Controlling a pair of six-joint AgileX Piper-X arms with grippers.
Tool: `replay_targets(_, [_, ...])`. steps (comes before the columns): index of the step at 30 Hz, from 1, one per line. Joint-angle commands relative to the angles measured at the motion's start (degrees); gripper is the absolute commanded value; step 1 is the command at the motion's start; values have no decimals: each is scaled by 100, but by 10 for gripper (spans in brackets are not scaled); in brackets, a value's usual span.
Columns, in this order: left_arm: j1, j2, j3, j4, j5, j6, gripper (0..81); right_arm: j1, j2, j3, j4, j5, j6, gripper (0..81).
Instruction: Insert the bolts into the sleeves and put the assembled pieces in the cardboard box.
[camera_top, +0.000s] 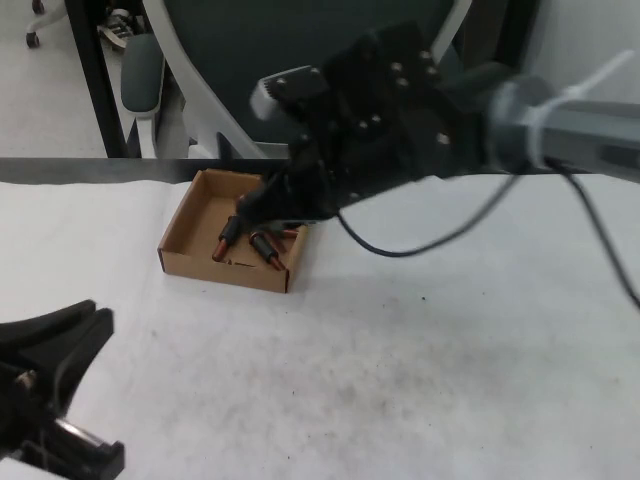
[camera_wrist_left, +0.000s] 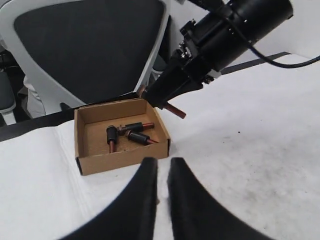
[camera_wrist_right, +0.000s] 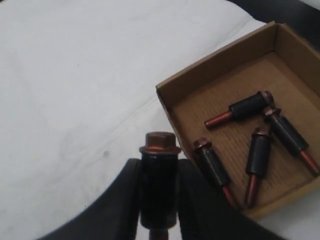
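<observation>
The cardboard box stands on the white bench at the back left. Several bolts in black sleeves lie inside it. My right gripper hangs just above the box's right rim, shut on another assembled piece: a copper bolt in a black sleeve, its shaft sticking out. My left gripper is low at the bench's near left, well short of the box, slightly open with nothing in it.
An office chair stands behind the bench's dark back edge. A black cable droops from the right arm. White bench cloth stretches open at the middle and right.
</observation>
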Motion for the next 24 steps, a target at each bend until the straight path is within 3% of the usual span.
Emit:
replay_targets(1, [-18, -237, -84, 319, -17, 47, 77, -29, 239, -395, 87, -84, -76, 2])
replay_targets(12, [-18, -381, -84, 647, 688, -388, 77, -37, 1803, -2173, 214, -61, -61, 2])
replay_targets(24, [-18, -381, -84, 766, 787, -388, 77, -235, 2370, -2541, 484, 535, -190, 2])
